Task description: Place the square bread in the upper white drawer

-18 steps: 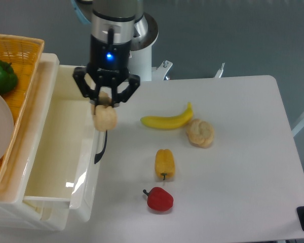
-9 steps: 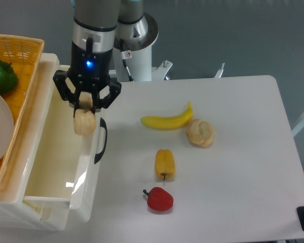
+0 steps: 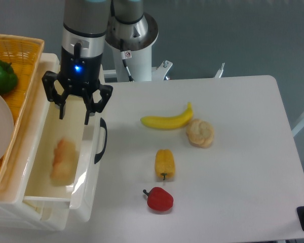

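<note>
Camera | claw (image 3: 74, 114) spread apart, empty, above drawer (image 3: 86, 167) | bread (image 3: 63, 161) blurred inside drawer, below the claw

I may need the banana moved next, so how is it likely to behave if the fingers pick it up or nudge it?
The banana looks firm and should hold its curved shape when lifted. Lying flat on the table, a sideways nudge would probably pivot it rather than roll it. Its smooth skin may slip, and its tip lies beside the round bun.
</note>
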Controlling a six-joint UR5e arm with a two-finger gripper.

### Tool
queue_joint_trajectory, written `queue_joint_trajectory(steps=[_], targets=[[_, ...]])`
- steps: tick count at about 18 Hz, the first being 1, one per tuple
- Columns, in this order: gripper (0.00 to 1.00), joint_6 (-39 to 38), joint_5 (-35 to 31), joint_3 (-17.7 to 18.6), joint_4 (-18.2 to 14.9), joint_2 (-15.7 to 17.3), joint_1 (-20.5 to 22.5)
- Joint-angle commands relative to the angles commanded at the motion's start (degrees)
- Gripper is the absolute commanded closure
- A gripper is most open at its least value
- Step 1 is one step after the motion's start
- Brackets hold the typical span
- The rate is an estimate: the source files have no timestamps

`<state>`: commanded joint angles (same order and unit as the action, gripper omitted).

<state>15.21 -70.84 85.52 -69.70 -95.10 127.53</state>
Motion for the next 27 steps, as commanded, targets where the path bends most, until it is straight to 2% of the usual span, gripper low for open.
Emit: queue_joint_trajectory(steps=[4, 5, 6, 7, 11, 20, 24, 27], targets=[[0.39, 0.3, 0.2, -0.1, 0.0, -0.1, 0.1], [0.36, 0.5, 0.1, -0.1, 0.0, -0.3, 0.1], [0.05, 1.0, -0.3, -0.1, 0.1, -0.9, 0.8], [0.01, 1.1, -0.3, 0.0, 0.1, -1.0, 1.4], [0.00, 1.9, -0.4, -0.1, 0.2, -1.1, 4.7], [0.00, 16.6, -1.2, 0.0, -0.3, -1.1, 12.1], [0.00, 24.5, -5.1, 0.1, -3.0, -1.0, 14.4], [0.00, 26.5, -8.2, 1.1, -3.2, -1.1, 15.6]])
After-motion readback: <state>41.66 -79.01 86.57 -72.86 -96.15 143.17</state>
